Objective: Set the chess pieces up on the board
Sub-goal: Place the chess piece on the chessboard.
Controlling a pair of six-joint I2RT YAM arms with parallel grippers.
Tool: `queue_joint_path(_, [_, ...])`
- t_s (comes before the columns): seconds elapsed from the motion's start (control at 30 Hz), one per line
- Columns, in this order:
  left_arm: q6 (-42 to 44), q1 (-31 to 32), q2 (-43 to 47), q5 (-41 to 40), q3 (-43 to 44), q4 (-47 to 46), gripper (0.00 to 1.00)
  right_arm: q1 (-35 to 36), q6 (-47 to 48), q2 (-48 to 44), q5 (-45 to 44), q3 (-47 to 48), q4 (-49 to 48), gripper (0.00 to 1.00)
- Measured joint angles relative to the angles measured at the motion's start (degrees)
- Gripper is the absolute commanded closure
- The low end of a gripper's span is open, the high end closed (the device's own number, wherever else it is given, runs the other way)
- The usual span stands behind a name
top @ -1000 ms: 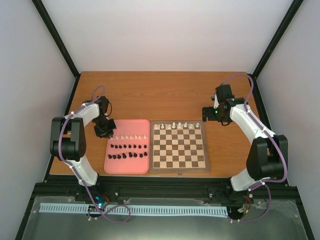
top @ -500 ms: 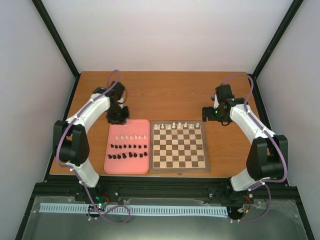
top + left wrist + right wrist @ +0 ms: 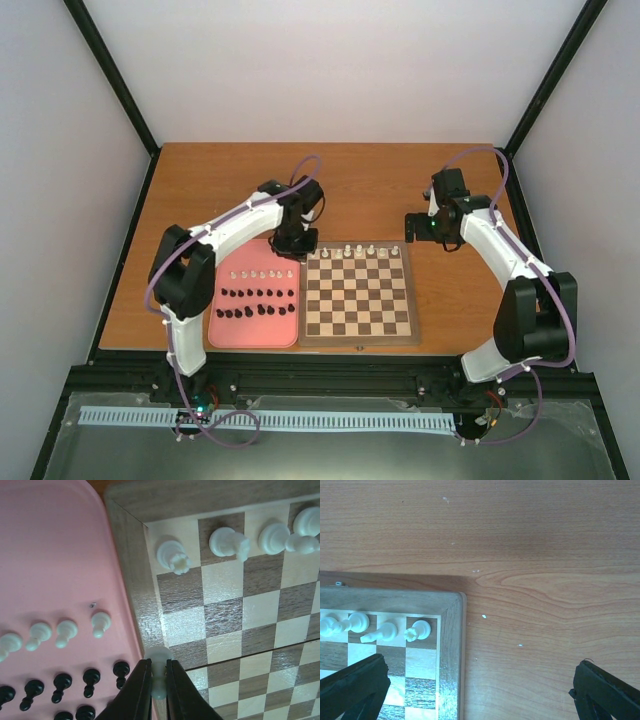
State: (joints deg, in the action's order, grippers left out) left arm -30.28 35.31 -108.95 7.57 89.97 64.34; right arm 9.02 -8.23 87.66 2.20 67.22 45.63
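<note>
The tray lies just left of the board (chess pieces on both).

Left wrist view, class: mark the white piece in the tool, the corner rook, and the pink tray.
white piece [image 3: 159, 674], left wrist view, its middle.
corner rook [image 3: 172, 557], left wrist view, its body.
pink tray [image 3: 50, 555], left wrist view, bare floor.

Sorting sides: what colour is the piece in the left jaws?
White; the tiny chess piece shows best from left wrist.

Bright, even light casts faint shadows beside the chess pieces; the close left gripper looks soft-edged.
</note>
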Motion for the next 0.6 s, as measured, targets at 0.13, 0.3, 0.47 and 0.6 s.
queue_joint_path(0.13, [0.0, 1.5, -1.6, -0.5, 0.4, -0.1, 0.99, 0.0, -0.1, -0.5, 0.0, 0.0, 0.0, 0.00])
queue_joint_path(0.3, [0.0, 1.8, -3.5, -0.8, 1.1, -0.9, 0.99, 0.0, -0.2, -0.9, 0.0, 0.0, 0.0, 0.00])
queue_joint_path(0.47, [0.1, 1.8, -5.7, -1.0, 2.2, -1.4, 0.99, 0.0, -0.2, -1.1, -0.1, 0.0, 0.1, 0.00])
queue_joint_path(0.6, [0.2, 1.8, -7.3, -1.1, 3.0, -1.4, 0.99, 0.0, -0.2, -1.1, -0.2, 0.0, 0.4, 0.00])
